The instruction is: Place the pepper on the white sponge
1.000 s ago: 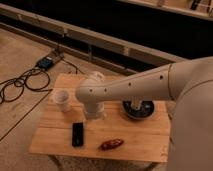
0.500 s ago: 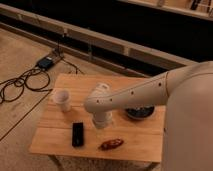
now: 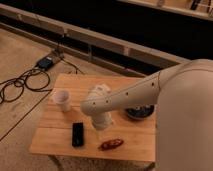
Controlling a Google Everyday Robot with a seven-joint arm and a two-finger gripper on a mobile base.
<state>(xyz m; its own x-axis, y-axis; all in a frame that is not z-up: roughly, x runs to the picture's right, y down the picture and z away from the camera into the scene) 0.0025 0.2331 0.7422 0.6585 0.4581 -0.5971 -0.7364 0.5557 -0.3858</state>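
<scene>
The pepper [image 3: 111, 144] is a small dark-red glossy thing lying near the table's front edge, free of any grip. My gripper [image 3: 102, 123] hangs at the end of the white arm, pointing down at the table just behind and left of the pepper. It is open and holds nothing that shows. The white sponge is hidden, perhaps behind the arm.
The wooden table [image 3: 55, 135] also bears a white round cup [image 3: 62, 100] at the left, a flat black device [image 3: 77, 134] in front of it, and a dark bowl [image 3: 140, 112] at the right, partly behind the arm. Cables and a box [image 3: 46, 62] lie on the floor at the left.
The arm has swung down and toward the table's front, bringing the gripper closer to the pepper. The pepper, cup, device and bowl have not moved.
</scene>
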